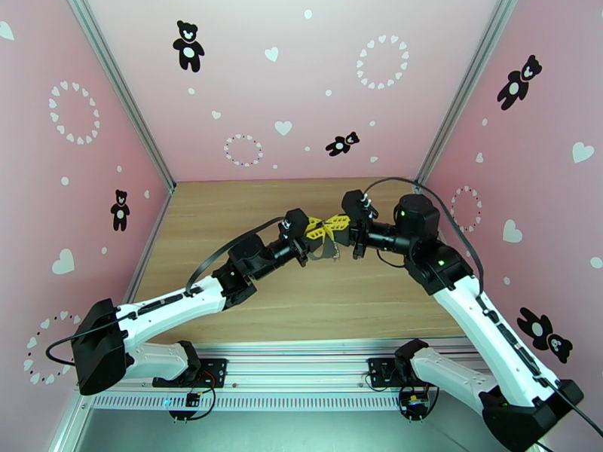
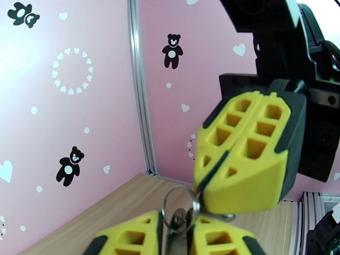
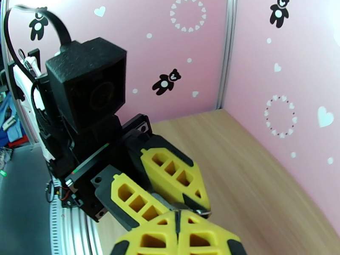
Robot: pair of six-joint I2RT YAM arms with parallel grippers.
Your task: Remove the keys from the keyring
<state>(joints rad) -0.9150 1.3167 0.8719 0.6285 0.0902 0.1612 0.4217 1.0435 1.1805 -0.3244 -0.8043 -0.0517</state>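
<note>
Both grippers meet above the middle of the table. My right gripper is shut, and its yellow fingertips pinch the rim of the keyring, a thin metal loop. The dark keys hang from that loop into the narrow gap between the fingers of my left gripper, which stand slightly apart. In the right wrist view my right gripper is shut at the bottom, with the left gripper right in front of it, jaws a little apart. From above, the left gripper and right gripper touch tip to tip.
The wooden table is enclosed by pink walls with bear and heart stickers on the left, back and right. Aluminium posts stand in the back corners. The arm bases sit on a rail at the near edge.
</note>
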